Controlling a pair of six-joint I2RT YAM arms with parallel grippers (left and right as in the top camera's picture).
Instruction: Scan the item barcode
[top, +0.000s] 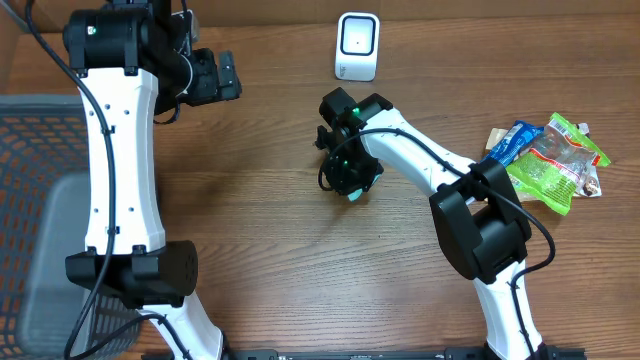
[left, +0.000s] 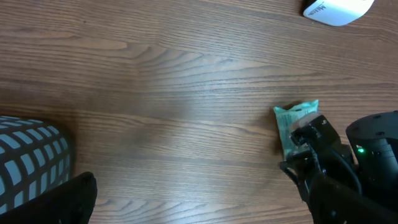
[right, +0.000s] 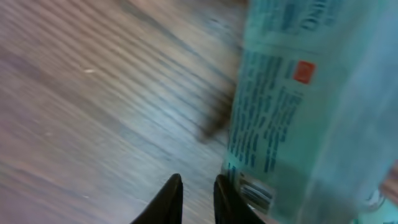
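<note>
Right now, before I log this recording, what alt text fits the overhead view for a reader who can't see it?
The right gripper reaches low over a pale green packet mid-table, a little way from a white barcode scanner. A pile of snack packets lies at the right edge. The left gripper hangs open, with a mesh basket at the left edge.

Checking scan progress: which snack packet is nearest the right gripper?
The mint-green packet alone at centre beside the right gripper; the others sit piled far right.
</note>
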